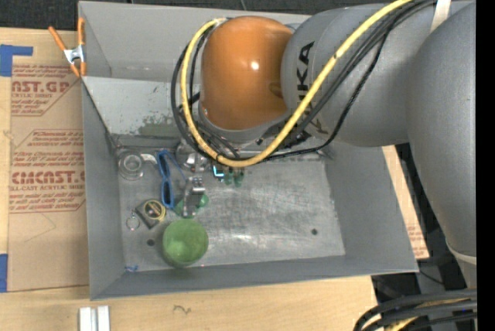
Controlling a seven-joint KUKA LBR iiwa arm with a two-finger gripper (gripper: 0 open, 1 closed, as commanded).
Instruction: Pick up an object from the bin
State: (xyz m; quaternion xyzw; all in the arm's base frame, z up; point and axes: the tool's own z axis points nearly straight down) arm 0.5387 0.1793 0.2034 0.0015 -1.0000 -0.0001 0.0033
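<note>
1. Camera view: pincer (pixel 193 190), low in the grey bin (pixel 309 198), beneath the arm's orange cover (pixel 244 74). Cannot tell whether it is open or closed.
2. Blue looped piece (pixel 165 179): just beside the pincer, on its left in the view.
3. Small teal piece (pixel 199 202): at the pincer's tip, contact unclear.
4. Green bowl (pixel 184 242): near, below the pincer in the view.
5. Brass-and-black round piece (pixel 151 212), clear ring (pixel 131 165): further left of the pincer.

The orange cover (pixel 247 74) hides the back of the bin (pixel 278 206).
</note>
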